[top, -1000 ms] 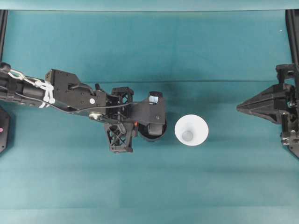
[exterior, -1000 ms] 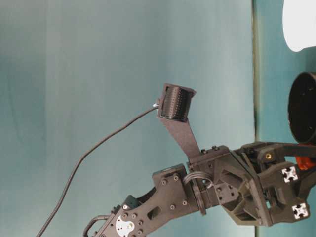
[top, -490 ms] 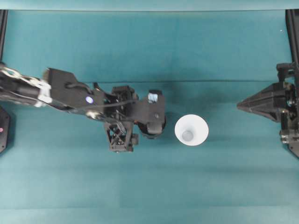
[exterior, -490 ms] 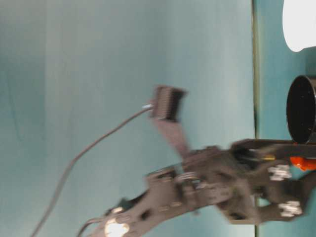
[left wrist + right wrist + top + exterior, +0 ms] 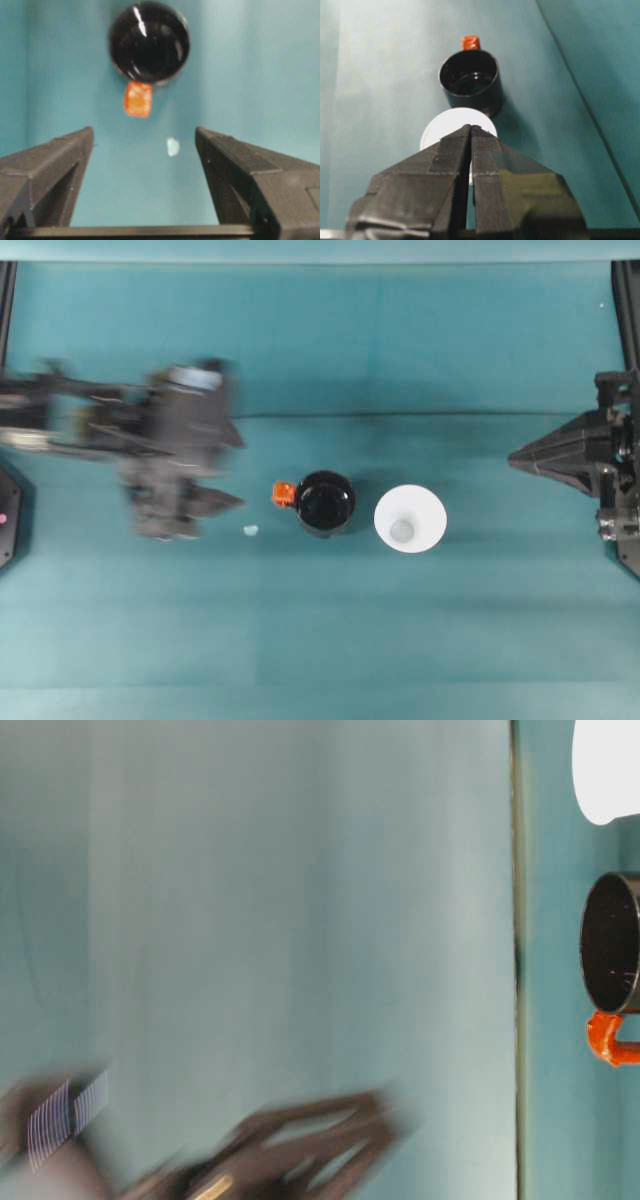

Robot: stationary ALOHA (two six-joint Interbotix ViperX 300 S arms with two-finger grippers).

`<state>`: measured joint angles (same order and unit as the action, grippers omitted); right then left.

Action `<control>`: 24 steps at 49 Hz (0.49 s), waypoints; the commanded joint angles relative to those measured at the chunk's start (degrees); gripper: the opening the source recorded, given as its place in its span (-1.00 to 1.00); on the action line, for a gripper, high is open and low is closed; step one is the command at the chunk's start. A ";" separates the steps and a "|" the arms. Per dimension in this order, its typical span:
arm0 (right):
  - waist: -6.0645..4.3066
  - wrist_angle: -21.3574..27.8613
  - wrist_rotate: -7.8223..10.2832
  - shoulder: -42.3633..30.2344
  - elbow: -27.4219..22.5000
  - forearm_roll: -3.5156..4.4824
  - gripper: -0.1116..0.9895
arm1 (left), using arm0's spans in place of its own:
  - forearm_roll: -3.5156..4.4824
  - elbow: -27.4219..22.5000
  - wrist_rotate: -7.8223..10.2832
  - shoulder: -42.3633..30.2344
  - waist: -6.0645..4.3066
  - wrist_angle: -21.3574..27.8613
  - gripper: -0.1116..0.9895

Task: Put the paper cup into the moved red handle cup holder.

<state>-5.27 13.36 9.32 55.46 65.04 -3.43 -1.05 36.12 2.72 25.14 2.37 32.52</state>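
Holder placed; cup untransferred. The red handle cup holder (image 5: 325, 504) stood on the counter (image 5: 420, 350) beside the paper cup (image 5: 410, 519). Left tool (image 5: 145, 150) gaped empty; right tool (image 5: 471, 131) was closed, empty.

Left arm, motion-blurred, reaches in from 9 o'clock, its left gripper (image 5: 145, 145) spread wide and empty. Right gripper (image 5: 470, 131) sits at 3 o'clock, jaws pressed together, pointing toward centre.
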 commanded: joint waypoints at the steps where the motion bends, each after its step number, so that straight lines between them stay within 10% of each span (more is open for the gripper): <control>1: -0.18 -0.26 0.44 -0.62 -0.35 0.09 -0.95 | -0.09 4.04 0.00 6.77 -0.18 -4.57 0.82; 24: -1.67 3.87 0.88 -11.51 -5.80 -0.09 -0.88 | -0.09 10.28 -0.09 16.26 -0.18 -9.40 0.82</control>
<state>-6.42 16.52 9.32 46.23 62.05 -3.25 -1.05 47.11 2.64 41.22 2.29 22.94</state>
